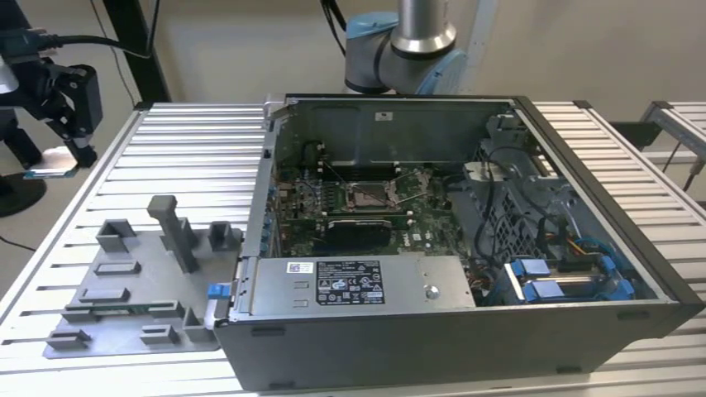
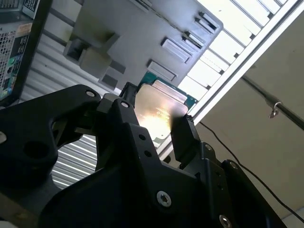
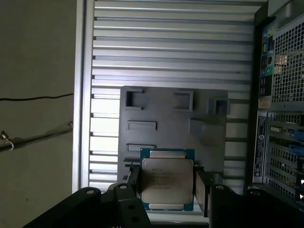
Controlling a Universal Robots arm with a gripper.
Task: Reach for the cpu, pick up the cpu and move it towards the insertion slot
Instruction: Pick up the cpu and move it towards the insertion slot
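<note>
Reach done, pick done: cpu (image 3: 167, 183) clamped between the two fingers (image 3: 202, 190) of the gripper (image 3: 167, 190), closed in only to the chip's width and pressing on two opposite edges, silvery face open to the camera in both wrist views. Held in the air, not touching anything but the fingers. In the exterior view, hangs at the far left, out past the edge of the table (image 1: 188, 157) and above its level, well apart from the grey plate (image 1: 121, 281) lying on the table. Carry toward the insertion slot (image 1: 369, 194) not yet done, judging from the gap: slot sits on the green motherboard (image 1: 296, 203) inside the open computer case (image 1: 574, 331), well apart from the gripper, with the plate and the case wall between. Slot frame looks bare, dark centre showing, nothing seated in it as far as can be told. Roughly two of three steps finished, transfer left. Counts: one cpu, one gripper, two fingers, one arm (image 1: 425, 33), one insertion slot, one computer case, one motherboard, one grey plate, one table under it all. Raised blocks (image 1: 165, 223) on the plate: several, one tall post among them, exact number hard to tell.
</note>
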